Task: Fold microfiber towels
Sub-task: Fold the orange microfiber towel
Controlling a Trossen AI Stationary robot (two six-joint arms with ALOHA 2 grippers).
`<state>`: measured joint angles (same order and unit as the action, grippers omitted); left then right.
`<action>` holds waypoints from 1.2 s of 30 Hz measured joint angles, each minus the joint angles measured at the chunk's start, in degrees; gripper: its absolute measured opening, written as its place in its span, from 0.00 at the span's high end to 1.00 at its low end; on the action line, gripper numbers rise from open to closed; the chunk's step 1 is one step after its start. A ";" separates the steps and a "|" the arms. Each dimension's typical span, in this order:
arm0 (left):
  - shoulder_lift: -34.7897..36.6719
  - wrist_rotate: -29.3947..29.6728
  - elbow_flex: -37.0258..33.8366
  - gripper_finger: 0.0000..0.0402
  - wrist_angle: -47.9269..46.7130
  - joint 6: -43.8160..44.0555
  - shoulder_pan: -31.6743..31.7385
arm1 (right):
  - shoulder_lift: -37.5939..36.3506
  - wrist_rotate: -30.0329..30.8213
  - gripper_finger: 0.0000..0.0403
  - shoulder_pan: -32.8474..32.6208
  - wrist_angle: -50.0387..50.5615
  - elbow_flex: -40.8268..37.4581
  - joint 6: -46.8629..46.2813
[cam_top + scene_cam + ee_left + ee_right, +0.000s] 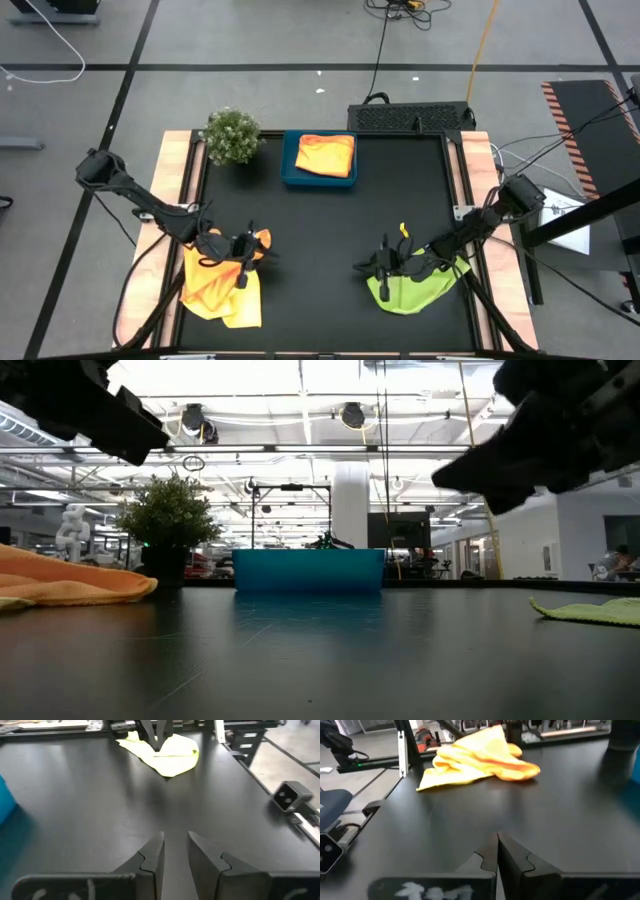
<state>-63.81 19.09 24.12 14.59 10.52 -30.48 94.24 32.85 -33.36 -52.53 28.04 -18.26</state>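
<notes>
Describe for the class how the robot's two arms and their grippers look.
Both arms are dark, jointed and slim, with black cables trailing along them. The left gripper and right gripper each end in two dark, wedge-shaped fingers with notched inner edges. White scrawled markings show on both gripper bodies.

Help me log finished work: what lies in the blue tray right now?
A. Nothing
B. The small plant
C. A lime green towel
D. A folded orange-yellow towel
D: the high view shows a folded orange-yellow towel lying inside the blue tray; the lime green towel lies on the table under the right arm.

Left gripper [243, 250] hovers low, fingers [152, 862] slightly parted. Right gripper [377, 267] hovers low, fingers [512, 855] apparently closed together, holding nothing.
</notes>
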 joint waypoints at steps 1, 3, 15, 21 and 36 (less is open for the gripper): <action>0.00 -0.13 0.00 0.79 -0.17 0.03 -0.39 | 0.00 0.15 1.00 -0.16 0.02 0.49 0.71; 0.00 -1.79 0.00 0.79 -1.41 0.26 -1.38 | 0.00 0.12 1.00 -0.15 0.15 1.68 1.22; -0.02 4.12 3.14 0.79 -17.25 13.30 -7.78 | 2.88 -1.40 1.00 0.74 19.13 16.36 5.70; -0.88 7.28 6.36 0.79 -27.02 19.86 -8.79 | 2.89 1.57 1.00 1.23 19.42 15.04 3.84; -12.11 8.49 20.26 0.79 -37.11 18.83 -8.82 | 2.89 1.83 1.00 2.29 19.38 14.70 3.51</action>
<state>-75.92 27.58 44.37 -22.52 29.34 -39.30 97.12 34.68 -31.07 -33.15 42.74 -14.74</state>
